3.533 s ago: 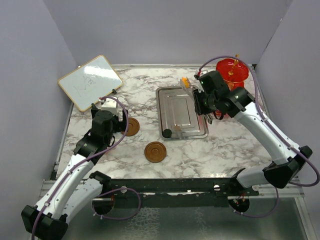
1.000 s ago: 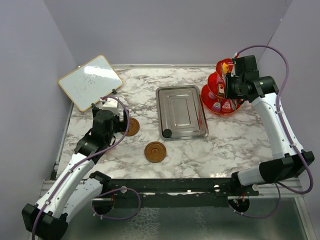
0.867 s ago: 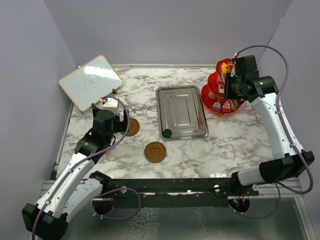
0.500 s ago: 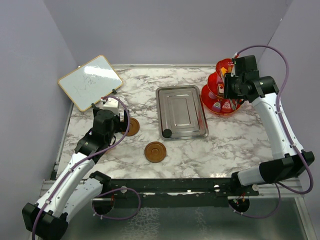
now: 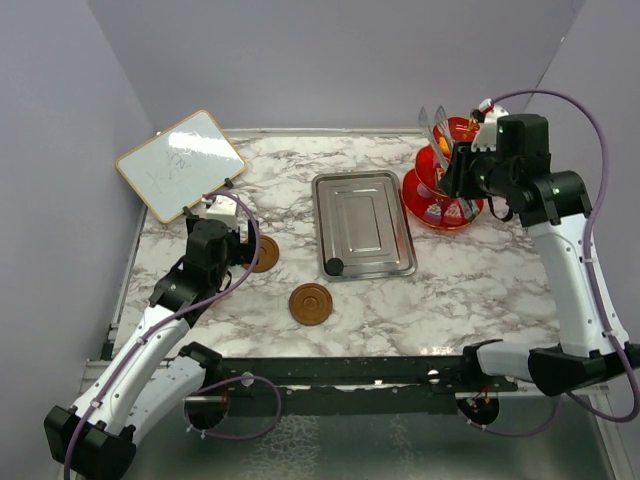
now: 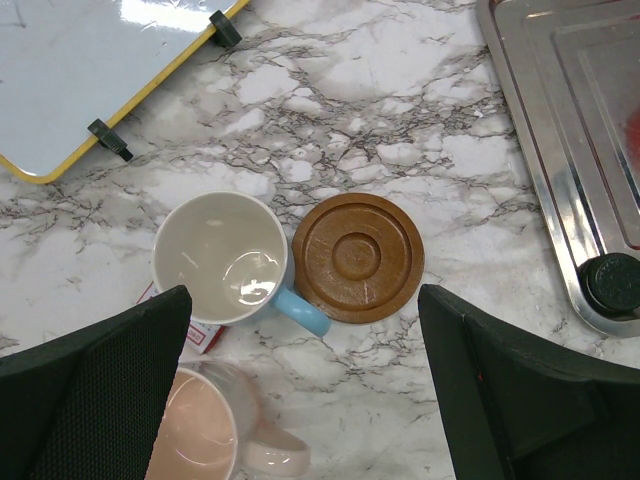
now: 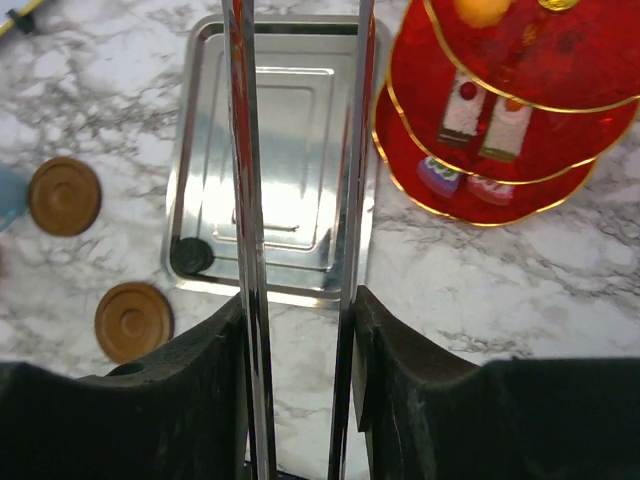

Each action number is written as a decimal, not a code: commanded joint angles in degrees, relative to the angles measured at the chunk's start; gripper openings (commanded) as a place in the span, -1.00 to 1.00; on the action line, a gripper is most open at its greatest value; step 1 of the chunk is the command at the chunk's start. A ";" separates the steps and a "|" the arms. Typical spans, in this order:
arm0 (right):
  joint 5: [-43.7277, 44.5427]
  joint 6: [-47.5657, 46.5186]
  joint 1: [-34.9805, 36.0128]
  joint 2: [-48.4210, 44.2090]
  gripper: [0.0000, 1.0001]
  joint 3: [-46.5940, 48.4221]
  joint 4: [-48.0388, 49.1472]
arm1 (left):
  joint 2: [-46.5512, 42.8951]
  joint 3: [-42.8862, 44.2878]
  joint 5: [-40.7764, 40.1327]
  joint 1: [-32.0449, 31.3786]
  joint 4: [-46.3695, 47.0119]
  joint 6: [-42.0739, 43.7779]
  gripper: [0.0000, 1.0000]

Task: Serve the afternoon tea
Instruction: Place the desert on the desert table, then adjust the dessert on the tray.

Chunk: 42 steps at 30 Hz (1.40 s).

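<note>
The red three-tier stand (image 5: 450,190) (image 7: 520,60) stands at the back right. An orange cake piece (image 7: 482,8) lies on its top tier, and several more pieces (image 7: 480,116) lie on the lower tiers. My right gripper (image 5: 458,165) (image 7: 300,390) is shut on steel tongs (image 5: 434,122) (image 7: 247,250). Their blades are apart, with nothing between them, above the stand's left side. A black piece (image 5: 334,266) (image 7: 190,256) sits in the tray's near left corner. My left gripper (image 5: 222,215) (image 6: 310,390) hangs open over the blue cup (image 6: 222,263), the pink cup (image 6: 195,435) and a brown saucer (image 6: 358,257) (image 5: 264,253). A second saucer (image 5: 311,303) lies nearer.
The rectangular steel tray (image 5: 400,225) (image 7: 190,150) lies mid-table, left of the stand. A wood-framed whiteboard (image 5: 180,163) (image 6: 90,60) leans at the back left. Grey walls close in the marble table on three sides.
My right arm has risen and drawn back to the right. The tongs have spread, and the orange piece they carried now lies on the top tier. The left arm has not moved.
</note>
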 commanded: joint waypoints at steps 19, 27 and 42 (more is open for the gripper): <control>-13.35 1.27 18.21 -0.42 -0.29 -27.70 0.73 | -1.20 1.30 0.34 0.29 0.66 0.50 0.98; -8.13 2.91 26.37 2.90 -0.29 -29.54 0.06 | -1.24 1.25 0.24 0.35 0.71 0.47 0.98; -7.82 2.49 29.79 8.22 -0.17 -27.58 0.69 | -1.13 1.17 0.32 0.29 0.72 0.50 0.98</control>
